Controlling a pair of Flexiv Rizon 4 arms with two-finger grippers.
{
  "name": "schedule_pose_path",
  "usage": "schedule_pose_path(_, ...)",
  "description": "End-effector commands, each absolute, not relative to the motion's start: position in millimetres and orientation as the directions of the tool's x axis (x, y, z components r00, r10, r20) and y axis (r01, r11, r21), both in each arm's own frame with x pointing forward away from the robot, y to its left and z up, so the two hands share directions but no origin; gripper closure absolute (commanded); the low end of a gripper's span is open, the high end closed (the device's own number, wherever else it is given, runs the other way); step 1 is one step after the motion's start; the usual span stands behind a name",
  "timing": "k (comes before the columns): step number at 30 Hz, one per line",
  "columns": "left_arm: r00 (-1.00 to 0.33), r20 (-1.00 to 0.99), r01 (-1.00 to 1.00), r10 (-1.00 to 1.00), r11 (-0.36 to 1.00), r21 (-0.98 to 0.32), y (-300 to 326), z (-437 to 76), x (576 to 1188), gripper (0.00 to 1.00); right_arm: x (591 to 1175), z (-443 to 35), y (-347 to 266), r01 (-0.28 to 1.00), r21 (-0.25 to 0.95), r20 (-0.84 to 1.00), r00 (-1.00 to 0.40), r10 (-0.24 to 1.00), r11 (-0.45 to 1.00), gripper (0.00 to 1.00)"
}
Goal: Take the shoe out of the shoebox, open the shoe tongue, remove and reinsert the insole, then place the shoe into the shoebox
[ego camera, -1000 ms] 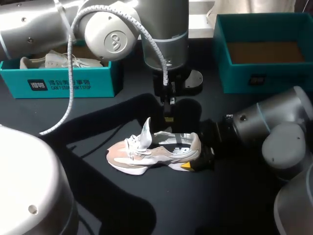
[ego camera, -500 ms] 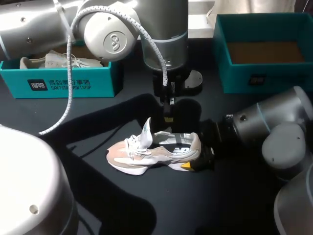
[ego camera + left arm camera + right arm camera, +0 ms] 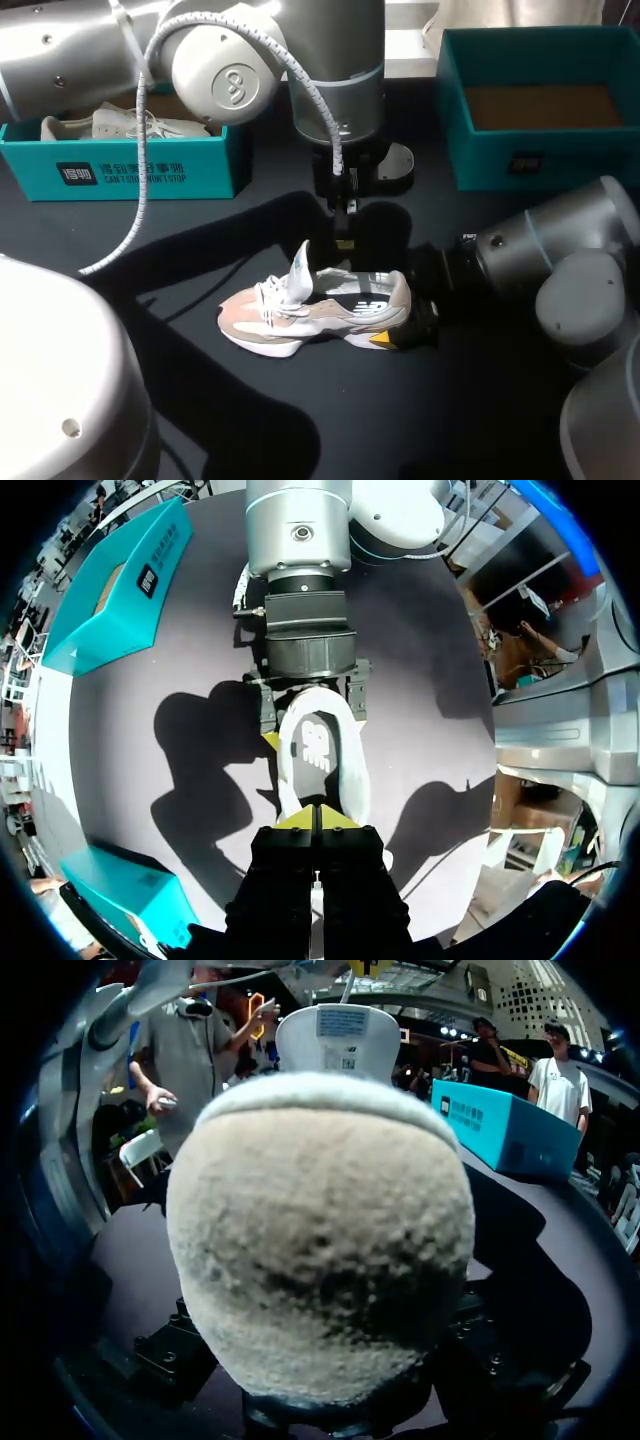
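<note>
A beige and white shoe (image 3: 315, 308) stands upright on the black table, toe to the left and its white tongue (image 3: 299, 268) pulled up. My right gripper (image 3: 408, 325) holds it by the heel, one finger on each side of the shoe (image 3: 322, 752). The suede heel (image 3: 320, 1240) fills the right wrist view, with black fingers (image 3: 168, 1352) low beside it. My left gripper (image 3: 345, 240) hangs shut and holding nothing just above the shoe's opening. Past its closed yellow tips (image 3: 318, 818) the dark insole (image 3: 318, 748) shows inside the shoe.
A teal shoebox (image 3: 130, 165) with another pale shoe (image 3: 120, 123) in it stands at the back left. A second teal shoebox (image 3: 540, 150), holding no shoe, stands at the back right. Bare black tabletop (image 3: 300, 420) lies in front of the shoe.
</note>
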State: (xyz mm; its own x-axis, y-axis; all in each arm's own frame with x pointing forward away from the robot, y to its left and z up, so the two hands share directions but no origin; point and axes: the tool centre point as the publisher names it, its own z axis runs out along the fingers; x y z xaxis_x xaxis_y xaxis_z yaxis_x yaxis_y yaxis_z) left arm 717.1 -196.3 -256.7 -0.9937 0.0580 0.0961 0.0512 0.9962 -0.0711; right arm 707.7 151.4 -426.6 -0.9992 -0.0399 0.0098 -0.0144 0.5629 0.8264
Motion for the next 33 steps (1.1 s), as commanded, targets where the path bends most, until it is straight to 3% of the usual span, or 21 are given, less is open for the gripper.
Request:
schedule_pose_path(1,-0.998,0.041,0.047,0.049,0.997,-0.064,-202,-261,709,1.00,706,-431,151,-0.014,0.823,0.011,-0.999,-0.039,0.568,1.00)
schedule_pose_path(12,-0.997,0.048,0.049,0.053,0.996,-0.079,-228,-307,675,1.00,706,-431,151,-0.014,0.823,0.011,-0.999,-0.039,0.568,1.00)
schedule_pose_path(33,-0.993,0.096,0.073,0.075,0.997,-0.020,-202,-342,685,1.00,706,-431,151,-0.014,0.823,0.011,-0.999,-0.039,0.568,1.00)
